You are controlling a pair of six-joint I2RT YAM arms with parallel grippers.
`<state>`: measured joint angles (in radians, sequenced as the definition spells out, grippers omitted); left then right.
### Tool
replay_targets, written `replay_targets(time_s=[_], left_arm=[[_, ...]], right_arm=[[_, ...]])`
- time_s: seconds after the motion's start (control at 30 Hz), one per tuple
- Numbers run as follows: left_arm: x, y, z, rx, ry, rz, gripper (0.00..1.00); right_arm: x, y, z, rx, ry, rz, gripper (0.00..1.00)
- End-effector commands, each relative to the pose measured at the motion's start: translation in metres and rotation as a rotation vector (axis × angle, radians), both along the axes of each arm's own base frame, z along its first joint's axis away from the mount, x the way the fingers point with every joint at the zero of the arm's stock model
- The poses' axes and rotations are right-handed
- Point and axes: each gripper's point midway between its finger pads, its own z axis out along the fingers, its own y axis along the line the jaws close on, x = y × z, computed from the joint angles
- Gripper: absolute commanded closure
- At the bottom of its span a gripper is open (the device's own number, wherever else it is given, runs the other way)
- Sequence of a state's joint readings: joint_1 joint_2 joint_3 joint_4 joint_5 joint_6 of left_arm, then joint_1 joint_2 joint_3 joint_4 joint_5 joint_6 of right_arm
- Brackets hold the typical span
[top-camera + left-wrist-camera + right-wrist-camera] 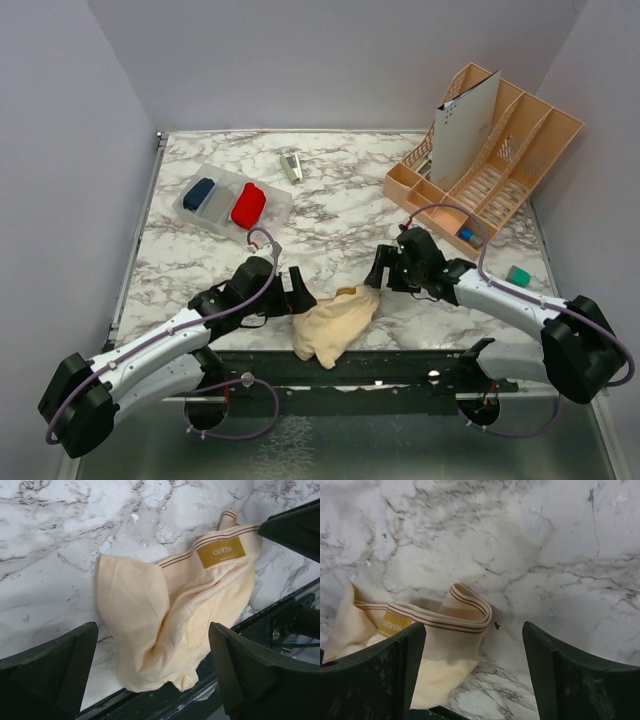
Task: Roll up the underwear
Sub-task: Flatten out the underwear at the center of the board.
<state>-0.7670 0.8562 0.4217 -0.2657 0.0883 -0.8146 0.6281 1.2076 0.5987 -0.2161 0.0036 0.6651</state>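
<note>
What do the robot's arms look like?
The left arm and right arm have silver-white shells and chunky black joints. A thin purple cable loops along each. The left end effector and right end effector are black, with two broad, flat fingers.

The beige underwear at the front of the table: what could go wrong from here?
The underwear hangs partly over the near edge of the table, so a nudge might drag it off. It lies crumpled, not flat, so a roll may come out lumpy. The left gripper and right gripper are open, holding nothing; closing might catch only one fold.
</note>
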Motion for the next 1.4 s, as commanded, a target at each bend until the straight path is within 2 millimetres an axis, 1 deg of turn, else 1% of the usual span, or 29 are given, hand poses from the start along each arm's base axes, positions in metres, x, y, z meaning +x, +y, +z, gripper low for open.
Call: replay_targets(time_s=[0.0, 0.13, 0.23, 0.27, 0.37, 0.43, 0.47, 0.53, 0.57, 0.63, 0.67, 0.7, 0.73, 0.77, 0.83, 0.87, 0.9, 0.97, 1.07, 1.13, 1.2, 1.3, 1.37], left_arm=[[0.013, 0.010, -0.014, 0.031, -0.023, 0.084, 0.01], [0.013, 0.013, -0.022, 0.000, 0.011, 0.093, 0.01], [0.010, 0.009, -0.029, -0.100, 0.047, 0.090, 0.01], [0.008, 0.007, -0.030, -0.141, 0.063, 0.082, 0.01], [0.008, 0.002, -0.031, -0.242, 0.086, 0.070, 0.01], [0.006, -0.005, -0.027, -0.290, 0.090, 0.034, 0.01], [0.006, -0.007, -0.027, -0.294, 0.095, 0.020, 0.03], [0.004, -0.012, -0.027, -0.302, 0.102, -0.013, 0.10], [0.004, -0.014, -0.027, -0.305, 0.104, -0.025, 0.16], [0.005, -0.017, -0.027, -0.302, 0.109, -0.046, 0.30], [0.006, -0.019, -0.026, -0.306, 0.107, -0.060, 0.37], [0.006, -0.021, -0.024, -0.312, 0.101, -0.076, 0.42], [0.008, -0.024, -0.020, -0.319, 0.090, -0.088, 0.49], [0.011, -0.025, -0.017, -0.324, 0.075, -0.094, 0.61], [0.018, -0.028, -0.005, -0.334, 0.025, -0.102, 0.73], [0.023, -0.030, 0.005, -0.341, -0.013, -0.106, 0.85], [0.029, -0.031, 0.017, -0.351, -0.061, -0.107, 0.93], [0.041, -0.030, 0.046, -0.358, -0.169, -0.097, 1.00], [0.058, -0.019, 0.092, -0.304, -0.343, -0.061, 1.00], [0.067, -0.005, 0.120, -0.243, -0.458, -0.025, 1.00], [0.068, 0.007, 0.145, -0.191, -0.558, -0.016, 1.00], [0.063, 0.021, 0.162, -0.133, -0.602, -0.002, 1.00], [0.057, 0.031, 0.168, -0.108, -0.611, 0.011, 1.00]], right_arm=[[-0.027, 0.005, -0.021, 0.028, 0.163, 0.020, 0.18], [-0.038, 0.013, -0.025, 0.100, 0.189, 0.045, 0.18], [-0.042, 0.018, -0.028, 0.145, 0.194, 0.057, 0.20], [-0.042, 0.019, -0.029, 0.153, 0.190, 0.054, 0.22], [-0.042, 0.020, -0.032, 0.166, 0.196, 0.047, 0.35], [-0.042, 0.024, -0.028, 0.188, 0.192, 0.061, 0.43], [-0.041, 0.026, -0.026, 0.200, 0.184, 0.064, 0.48], [-0.039, 0.028, -0.020, 0.222, 0.161, 0.069, 0.60], [-0.038, 0.030, -0.017, 0.234, 0.146, 0.075, 0.67], [-0.035, 0.034, -0.007, 0.258, 0.111, 0.093, 0.84], [-0.033, 0.035, -0.002, 0.264, 0.092, 0.104, 0.89], [-0.032, 0.036, 0.005, 0.270, 0.069, 0.118, 0.95], [-0.029, 0.038, 0.013, 0.277, 0.041, 0.139, 0.99], [-0.028, 0.040, 0.019, 0.281, 0.015, 0.161, 1.00], [-0.024, 0.044, 0.037, 0.289, -0.054, 0.212, 1.00], [-0.021, 0.044, 0.046, 0.286, -0.090, 0.228, 1.00], [-0.018, 0.044, 0.056, 0.279, -0.124, 0.239, 1.00], [-0.013, 0.039, 0.076, 0.255, -0.195, 0.245, 1.00], [-0.006, 0.030, 0.109, 0.224, -0.318, 0.244, 1.00], [-0.004, 0.022, 0.133, 0.217, -0.407, 0.235, 1.00], [-0.004, 0.013, 0.156, 0.213, -0.491, 0.216, 1.00], [-0.010, -0.002, 0.190, 0.226, -0.605, 0.181, 1.00], [-0.017, -0.012, 0.212, 0.247, -0.682, 0.165, 1.00]])
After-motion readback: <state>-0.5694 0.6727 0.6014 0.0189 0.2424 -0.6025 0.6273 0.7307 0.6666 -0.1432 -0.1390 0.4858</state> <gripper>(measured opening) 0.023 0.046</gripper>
